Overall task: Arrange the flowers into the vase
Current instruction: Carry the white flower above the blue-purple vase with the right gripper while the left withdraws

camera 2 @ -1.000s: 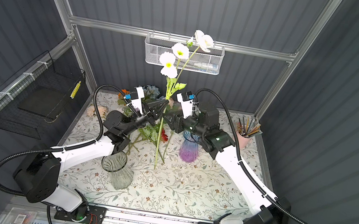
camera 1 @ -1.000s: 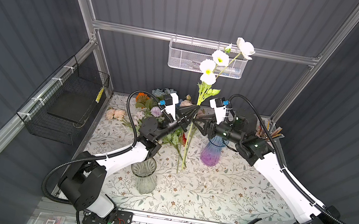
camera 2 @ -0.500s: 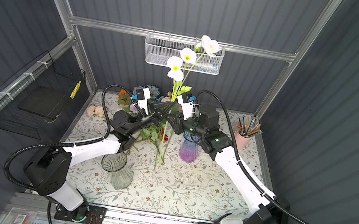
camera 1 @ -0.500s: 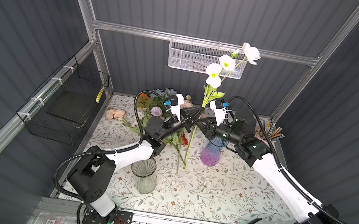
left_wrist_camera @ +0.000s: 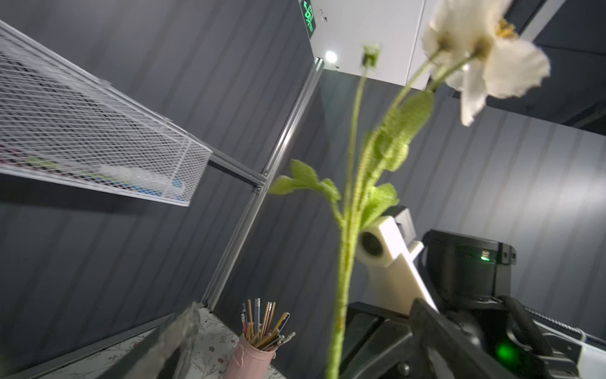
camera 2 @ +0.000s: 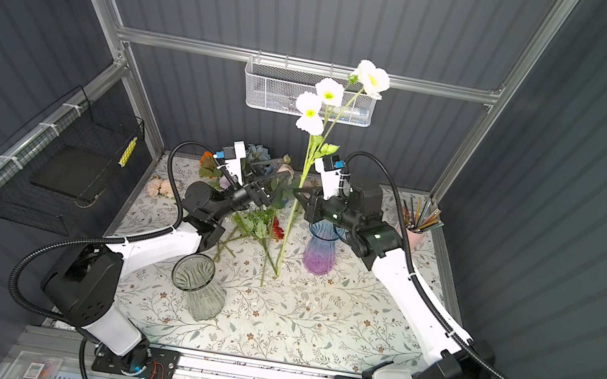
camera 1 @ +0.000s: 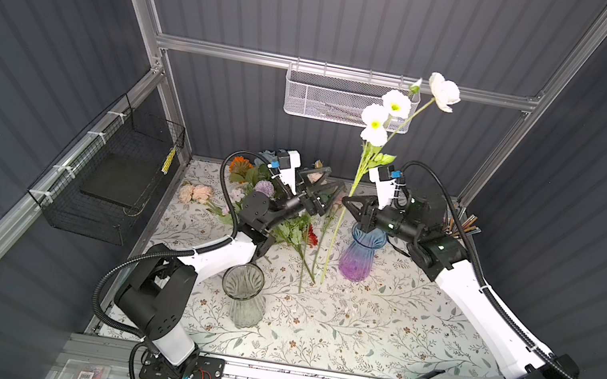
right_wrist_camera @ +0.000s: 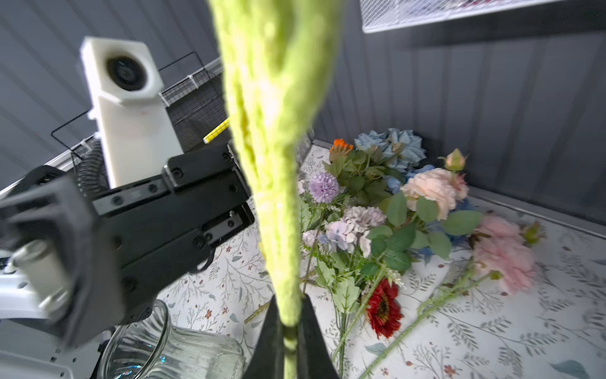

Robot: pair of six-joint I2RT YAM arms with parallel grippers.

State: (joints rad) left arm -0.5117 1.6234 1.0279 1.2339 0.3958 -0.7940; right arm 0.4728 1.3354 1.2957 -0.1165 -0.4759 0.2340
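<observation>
My right claw (camera 1: 347, 201) is closed on the long green stem with white blooms (right_wrist_camera: 278, 213), which stands nearly upright. Its lower tip is near the blue-purple glass vase (camera 1: 357, 259). My left claw (camera 1: 329, 189) stands wide open and empty.

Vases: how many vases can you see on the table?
2. In both top views, a clear glass vase stands front left, and a blue-and-purple vase stands further back, right of the middle. I see no others, though the flower pile could hide something.
</observation>
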